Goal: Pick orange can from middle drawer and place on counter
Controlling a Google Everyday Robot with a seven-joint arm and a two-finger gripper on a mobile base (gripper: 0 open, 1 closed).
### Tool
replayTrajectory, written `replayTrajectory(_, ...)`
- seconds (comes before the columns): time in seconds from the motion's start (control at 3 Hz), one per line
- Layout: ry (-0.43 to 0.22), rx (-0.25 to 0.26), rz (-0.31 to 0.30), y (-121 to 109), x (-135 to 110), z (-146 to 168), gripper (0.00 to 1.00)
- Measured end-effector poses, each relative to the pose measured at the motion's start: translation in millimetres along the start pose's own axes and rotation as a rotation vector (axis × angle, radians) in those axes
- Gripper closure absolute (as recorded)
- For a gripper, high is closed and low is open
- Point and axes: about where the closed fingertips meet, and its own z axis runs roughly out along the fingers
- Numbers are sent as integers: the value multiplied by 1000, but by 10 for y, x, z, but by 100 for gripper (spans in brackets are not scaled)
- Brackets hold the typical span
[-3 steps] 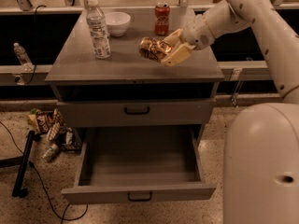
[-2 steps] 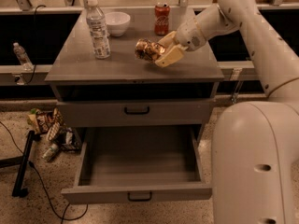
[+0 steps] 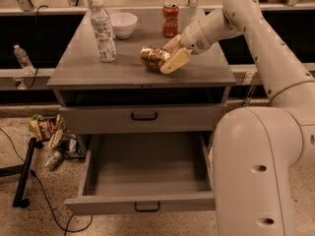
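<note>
The orange can (image 3: 152, 57) lies on its side low over the middle of the counter (image 3: 88, 63), between my gripper's pale fingers (image 3: 176, 60). My gripper (image 3: 165, 57) reaches in from the right and is opening around the can. I cannot tell whether the can touches the counter. The middle drawer (image 3: 142, 203) is pulled open below, and its inside shows nothing in it. The drawer above it (image 3: 142, 118) is closed.
On the counter stand a clear water bottle (image 3: 103, 30) at the left, a white bowl (image 3: 123, 23) behind it, and a red cola can (image 3: 170, 19) at the back. My arm's large white body (image 3: 256, 171) fills the lower right. Wrappers and a bottle (image 3: 51, 136) litter the floor at the left.
My gripper has carried the can a little to the left across the counter. The drawer and other objects have not moved.
</note>
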Motion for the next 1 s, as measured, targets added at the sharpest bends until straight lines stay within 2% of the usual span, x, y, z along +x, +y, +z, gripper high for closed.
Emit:
replayTrajectory(0.33,-28,21,4,-46,-2,-53,0)
replayTrajectory(0.67,-77,75,-6,-60,-27,-252,0)
replayTrajectory(1.0,-154,152,-36,2,-117,-568,0)
